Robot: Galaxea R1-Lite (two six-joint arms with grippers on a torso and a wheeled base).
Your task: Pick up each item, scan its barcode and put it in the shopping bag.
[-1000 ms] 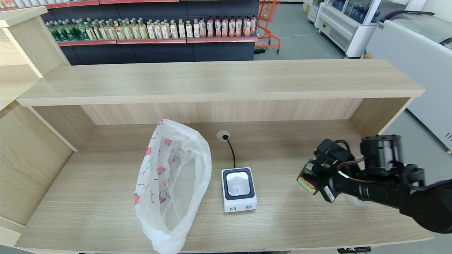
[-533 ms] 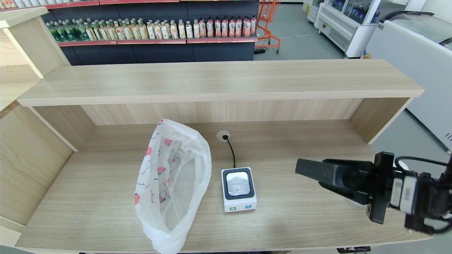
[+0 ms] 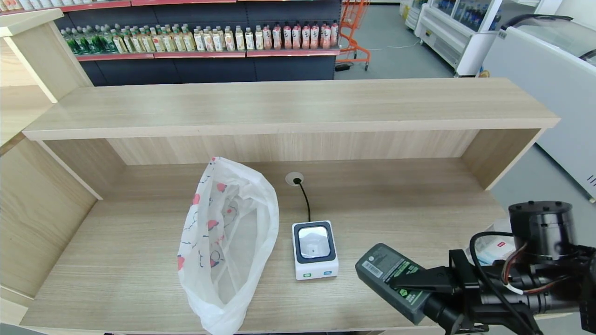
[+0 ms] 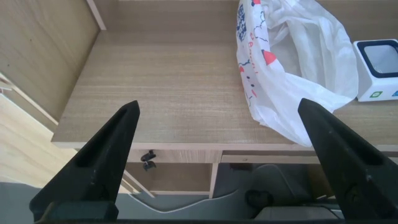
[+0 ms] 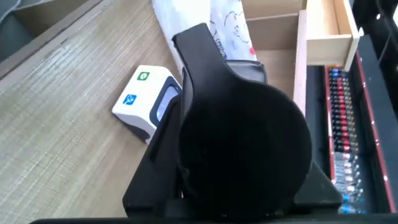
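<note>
At the near right edge of the counter (image 3: 396,204), the right gripper (image 3: 412,281) is clamped on a flat dark pack (image 3: 384,267), its barcode label turned upward, just right of the white scanner (image 3: 314,249). A white packet (image 3: 491,246) lies on the wood behind that arm, partly hidden. Left of the scanner the shopping bag (image 3: 228,242) lies open, mouth toward the near edge. The left gripper (image 4: 217,106) hangs with fingers spread wide and nothing between them, in front of the counter's near edge.
</note>
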